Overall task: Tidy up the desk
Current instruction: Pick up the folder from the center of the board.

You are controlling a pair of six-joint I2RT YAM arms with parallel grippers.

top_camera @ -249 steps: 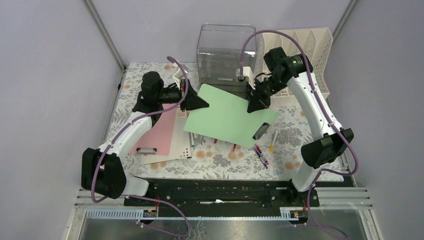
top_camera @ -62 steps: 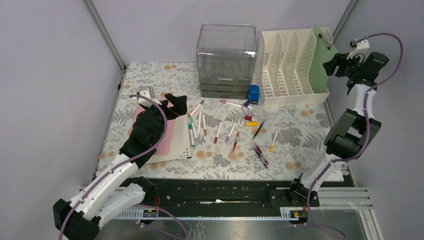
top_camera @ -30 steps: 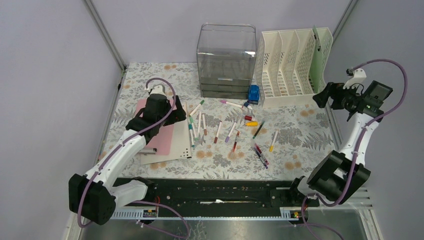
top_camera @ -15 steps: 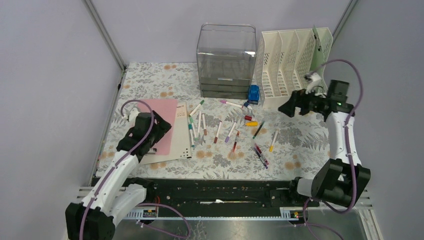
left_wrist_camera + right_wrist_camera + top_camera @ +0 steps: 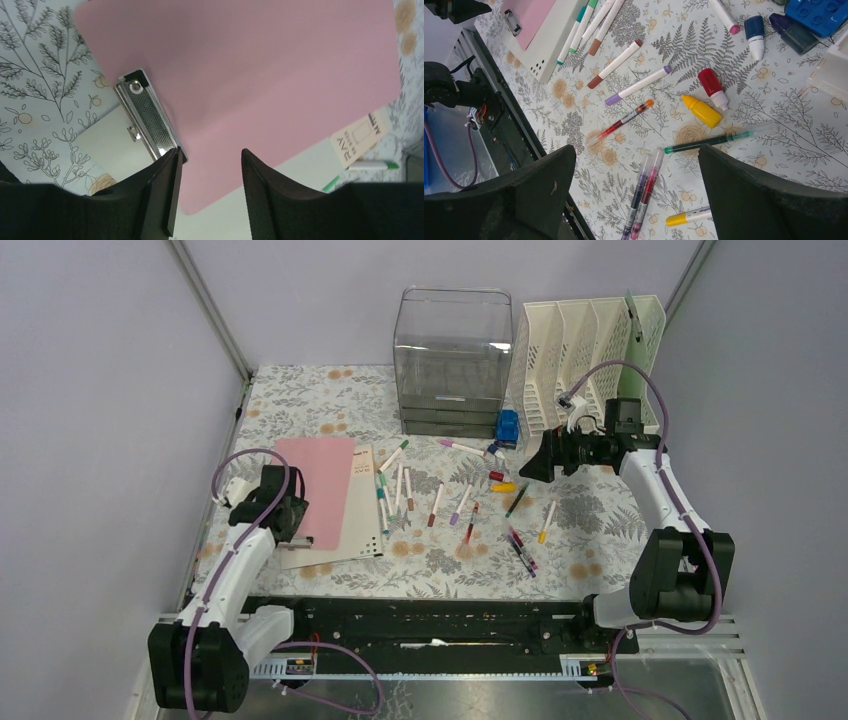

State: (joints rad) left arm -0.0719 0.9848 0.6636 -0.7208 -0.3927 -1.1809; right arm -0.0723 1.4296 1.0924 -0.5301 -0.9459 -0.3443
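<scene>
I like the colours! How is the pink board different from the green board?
The pink clipboard lies flat on the desk, over a white notebook; the green clipboard stands upright in the file rack, in its end slot. The left claw is at the pink one's clip; no claw touches the green one. Both are thin clipboards.

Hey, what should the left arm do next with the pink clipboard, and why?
Probably close the left gripper on the pink clipboard's edge beside its metal clip. The open fingers flank that edge without gripping it, and the green clipboard already stands in the file rack, so this one likely goes there too.
</scene>
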